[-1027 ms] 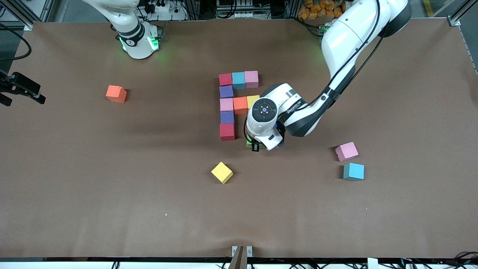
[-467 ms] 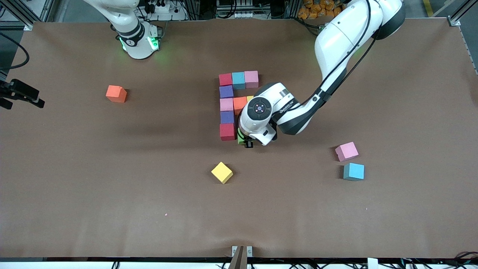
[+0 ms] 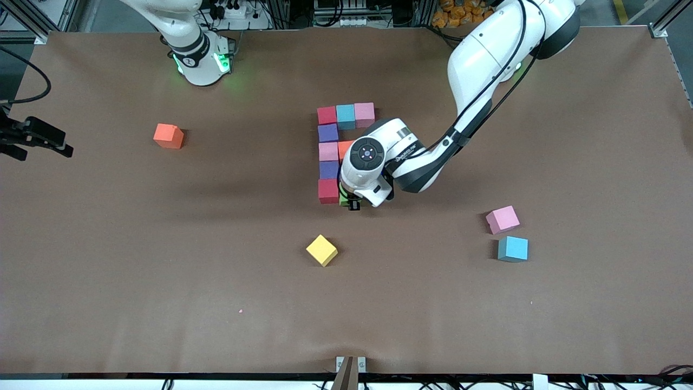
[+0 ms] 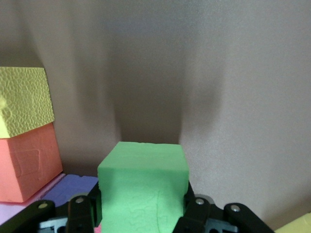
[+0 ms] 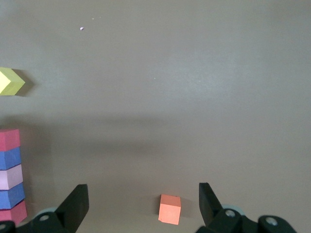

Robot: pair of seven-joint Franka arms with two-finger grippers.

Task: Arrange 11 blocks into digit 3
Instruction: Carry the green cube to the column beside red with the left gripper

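Note:
The digit 3 stands partly built: a bar of red, teal and pink blocks, and a column running down through purple, pink and purple to red. An orange block of the middle bar peeks out from under the left wrist. My left gripper is shut on a green block, low and right beside that last red block. My right gripper hangs open, high over a loose orange block.
Loose blocks lie about: orange toward the right arm's end, yellow nearer the front camera, pink and teal toward the left arm's end. The left arm's forearm spans over the figure's middle bar.
My left gripper has carried the green block toward the red block at the column's near end, and its wrist now covers the yellow block and part of the orange one. The right gripper's jaws stay open.

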